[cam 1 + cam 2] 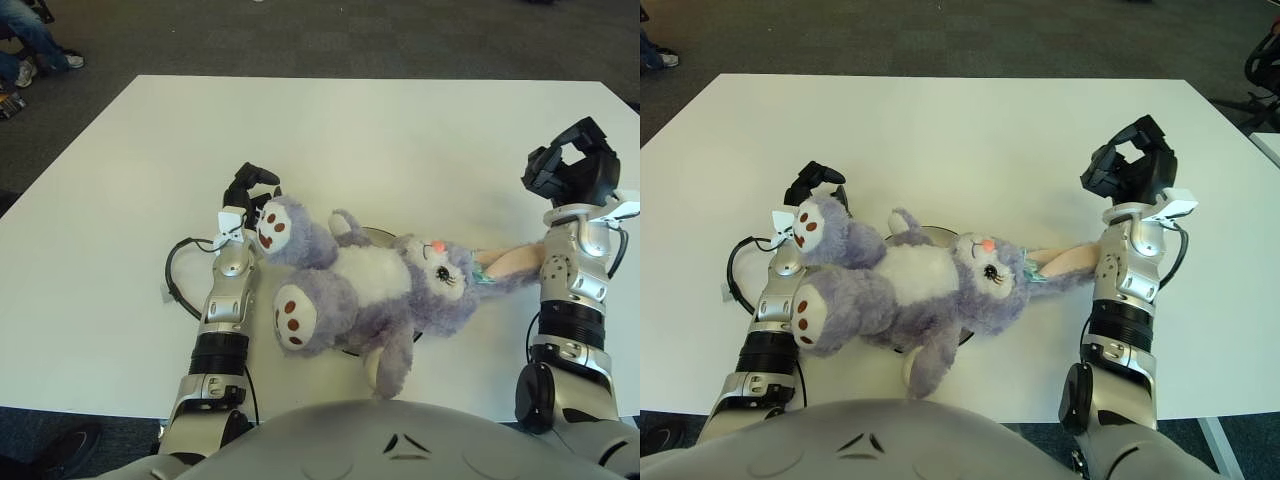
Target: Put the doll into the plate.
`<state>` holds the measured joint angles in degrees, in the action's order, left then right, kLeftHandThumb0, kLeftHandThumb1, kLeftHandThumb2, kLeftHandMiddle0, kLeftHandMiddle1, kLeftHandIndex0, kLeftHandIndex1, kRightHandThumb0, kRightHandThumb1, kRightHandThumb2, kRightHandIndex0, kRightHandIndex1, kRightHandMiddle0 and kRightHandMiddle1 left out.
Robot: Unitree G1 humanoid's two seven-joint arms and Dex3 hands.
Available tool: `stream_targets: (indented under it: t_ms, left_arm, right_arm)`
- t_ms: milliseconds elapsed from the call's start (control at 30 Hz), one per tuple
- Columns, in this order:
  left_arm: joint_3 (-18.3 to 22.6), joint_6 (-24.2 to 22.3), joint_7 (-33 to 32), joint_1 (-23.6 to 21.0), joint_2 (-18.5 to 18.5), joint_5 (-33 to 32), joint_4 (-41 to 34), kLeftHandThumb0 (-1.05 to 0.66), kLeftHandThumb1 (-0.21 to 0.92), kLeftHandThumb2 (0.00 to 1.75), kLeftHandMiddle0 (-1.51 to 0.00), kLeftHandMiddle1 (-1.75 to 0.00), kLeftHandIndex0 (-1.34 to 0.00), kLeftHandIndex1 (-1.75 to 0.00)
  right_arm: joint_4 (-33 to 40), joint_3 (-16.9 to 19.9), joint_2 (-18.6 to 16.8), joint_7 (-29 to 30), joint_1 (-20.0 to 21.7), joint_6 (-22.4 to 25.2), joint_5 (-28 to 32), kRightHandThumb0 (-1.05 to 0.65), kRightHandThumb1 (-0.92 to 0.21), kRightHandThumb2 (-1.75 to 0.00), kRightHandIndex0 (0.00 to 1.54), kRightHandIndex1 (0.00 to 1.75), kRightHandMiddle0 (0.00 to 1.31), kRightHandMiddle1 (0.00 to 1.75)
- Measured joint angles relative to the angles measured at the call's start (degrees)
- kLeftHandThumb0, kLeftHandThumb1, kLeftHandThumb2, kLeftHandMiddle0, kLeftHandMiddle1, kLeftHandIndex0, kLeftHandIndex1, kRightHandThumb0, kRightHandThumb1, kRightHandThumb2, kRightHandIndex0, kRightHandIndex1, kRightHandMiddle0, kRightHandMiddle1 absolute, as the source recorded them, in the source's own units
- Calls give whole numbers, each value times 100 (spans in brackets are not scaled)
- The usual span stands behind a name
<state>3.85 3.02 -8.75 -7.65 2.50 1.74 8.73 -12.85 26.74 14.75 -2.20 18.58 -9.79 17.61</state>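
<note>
A purple and white plush bunny doll [380, 285] lies on its back across a dark-rimmed plate [377, 233], covering most of it. Its head points right, and one long ear [510, 262] reaches my right forearm. My left hand [250, 185] shows just left of the doll's raised foot [275, 228], fingers relaxed and holding nothing. My right hand [572, 165] hovers to the right of the doll's head, apart from it, its fingers curled closed and empty.
The white table [350, 130] stretches far beyond the doll. A black cable [175, 275] loops on it beside my left forearm. Dark carpet surrounds the table, with someone's feet [30, 45] at the far left and a chair base [1262, 70] at the far right.
</note>
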Motion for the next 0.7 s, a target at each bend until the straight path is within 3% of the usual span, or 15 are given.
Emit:
stream_targets:
  t_ms: [300,700]
  left_arm:
    - [-1,1,0,11,-2,0,-11,-46,38,123,-123,-175,-56,-175]
    - [-10,4,3,28,-7,-5,-39,-45,39,122,-123,-175,-55,-175]
  right_arm:
    - [9,158,143,52,46,0,3,-53,-19,-147,130,175,71,175]
    - [-236,98,162,27,45,-7,-47,-52,-21,-145,127,175,70,175]
